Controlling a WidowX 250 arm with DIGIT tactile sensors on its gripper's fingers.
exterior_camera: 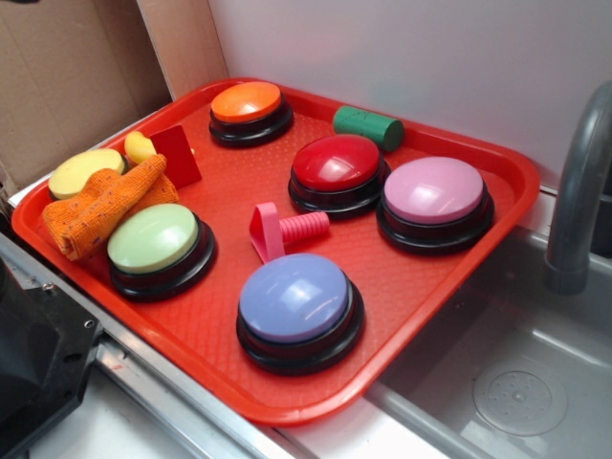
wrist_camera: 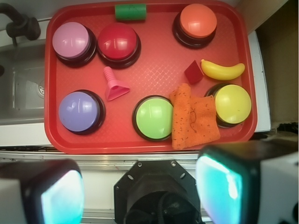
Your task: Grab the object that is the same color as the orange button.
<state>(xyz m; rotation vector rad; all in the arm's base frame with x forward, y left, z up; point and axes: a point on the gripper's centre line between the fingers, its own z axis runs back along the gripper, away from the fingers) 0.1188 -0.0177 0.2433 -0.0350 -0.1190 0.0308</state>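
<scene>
The orange cloth [wrist_camera: 194, 122] lies crumpled near the red tray's [wrist_camera: 154, 143] front rim, wedged between the green button [wrist_camera: 153, 117] and the yellow button [wrist_camera: 232, 103], touching both and partly draped over the yellow one's base. That slack heap gives loose folds to pinch, though the domes crowd it on two sides. Beyond the cloth sit a red triangular block [wrist_camera: 193, 72] and a toy banana [wrist_camera: 223, 70], then the orange button [wrist_camera: 198, 21], whose color the cloth matches. The tool [wrist_camera: 140, 186] hangs wide open off the tray's front rim, holding nothing, probably placed to survey everything first.
</scene>
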